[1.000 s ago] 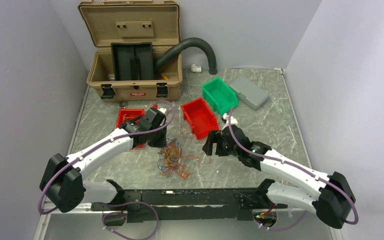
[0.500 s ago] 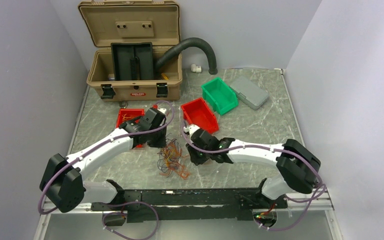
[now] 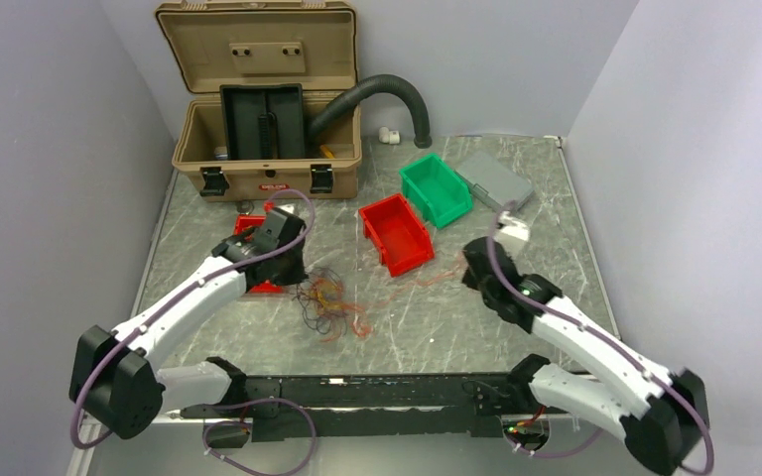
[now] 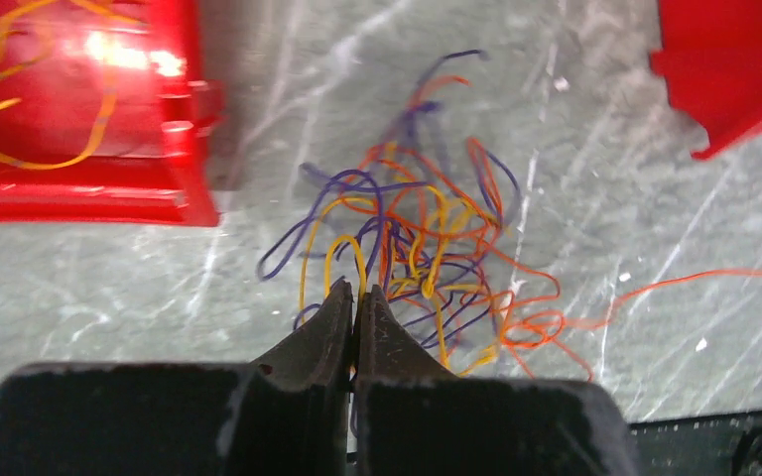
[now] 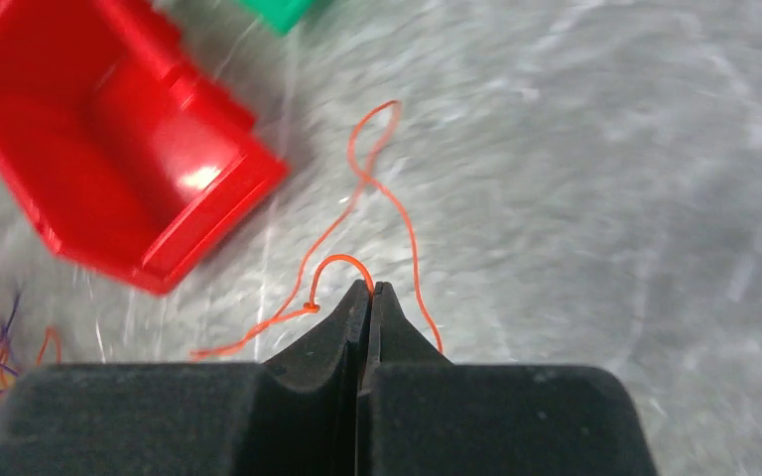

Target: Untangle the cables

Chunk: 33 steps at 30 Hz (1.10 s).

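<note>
The cables (image 3: 322, 302) lie as a small tangle of orange, yellow and purple wires (image 4: 427, 248) on the marble table, left of centre. My left gripper (image 4: 357, 293) is shut at the tangle's near edge, with a yellow cable running into its closed tips. In the top view it (image 3: 293, 281) stands just left of the tangle. My right gripper (image 5: 369, 288) is shut on a single orange cable (image 5: 357, 169), which loops out over its tips. That orange cable (image 3: 417, 283) stretches from the tangle rightwards to the right gripper (image 3: 468, 268).
A low red tray (image 4: 79, 188) holding a few yellow wires sits left of the tangle. A red bin (image 3: 397, 233), a green bin (image 3: 435, 188) and a grey case (image 3: 496, 181) stand behind. At the back left are an open tan case (image 3: 263, 99) and a black hose (image 3: 377, 94).
My right gripper shut near the tangle, then swung right, drawing an orange cable out. My left arm shifted back and left, and the tangle moved left with it.
</note>
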Motion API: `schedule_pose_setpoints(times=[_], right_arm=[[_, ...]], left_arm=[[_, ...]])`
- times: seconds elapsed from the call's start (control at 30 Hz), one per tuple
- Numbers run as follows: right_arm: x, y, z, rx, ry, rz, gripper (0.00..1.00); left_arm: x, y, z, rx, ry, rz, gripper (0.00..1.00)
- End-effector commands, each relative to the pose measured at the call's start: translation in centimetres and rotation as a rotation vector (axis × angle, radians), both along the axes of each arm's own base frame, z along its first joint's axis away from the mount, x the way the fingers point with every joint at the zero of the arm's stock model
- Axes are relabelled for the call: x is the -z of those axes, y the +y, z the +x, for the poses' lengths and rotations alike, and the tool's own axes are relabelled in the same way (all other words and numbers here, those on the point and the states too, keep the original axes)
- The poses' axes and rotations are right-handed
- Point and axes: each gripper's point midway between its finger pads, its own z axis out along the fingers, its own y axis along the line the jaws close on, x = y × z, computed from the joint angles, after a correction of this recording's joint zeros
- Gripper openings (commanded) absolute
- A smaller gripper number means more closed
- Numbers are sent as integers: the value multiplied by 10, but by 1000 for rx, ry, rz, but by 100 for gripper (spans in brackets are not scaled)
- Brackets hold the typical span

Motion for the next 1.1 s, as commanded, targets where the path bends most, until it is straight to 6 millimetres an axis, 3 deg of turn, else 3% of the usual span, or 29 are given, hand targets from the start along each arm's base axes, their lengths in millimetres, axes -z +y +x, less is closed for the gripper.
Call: schedule_pose_setpoints(times=[0.0, 0.1, 0.23, 0.3, 0.4, 0.53, 0.57, 0.6, 0.63, 0.67, 0.7, 0.77, 0.97, 1.07], right_arm=[[-13, -76, -20, 358, -57, 32, 0], [-31, -102, -27, 472, -106, 51, 0], [-51, -113, -31, 518, -137, 41, 0], [-63, -101, -20, 426, -161, 44, 0], [-62, -62, -6, 201, -133, 65, 0], [-50, -49, -3, 186, -40, 72, 0], [-48, -49, -2, 196, -24, 66, 5], [-46, -50, -3, 205, -8, 59, 31], [-43, -50, -3, 214, 7, 51, 73], [-40, -52, -3, 236, 17, 47, 93], [-37, -56, -5, 267, 32, 38, 99], [-30, -57, -7, 260, 55, 18, 100], [0, -13, 0, -185, 143, -30, 100], [28, -17, 0, -221, 240, -100, 100]], left_arm=[[-12, 33, 3, -183, -64, 17, 0], [-15, 38, 3, -207, -84, 6, 0], [-12, 36, 2, -183, -77, 3, 0], [-10, 30, 3, -140, -70, -7, 0], [-8, 8, 4, -14, -66, -73, 0], [-9, -6, 5, 58, -62, -101, 0], [-10, -8, 6, 77, -72, -101, 0], [-12, -14, 5, 108, -81, -115, 0], [-14, -19, 5, 137, -93, -124, 0], [-17, -25, 5, 162, -107, -134, 0], [-19, -30, 4, 187, -117, -138, 0], [-19, -38, 2, 230, -127, -129, 0], [-16, -48, 0, 311, -110, -92, 0], [-15, -52, -2, 336, -102, -102, 0]])
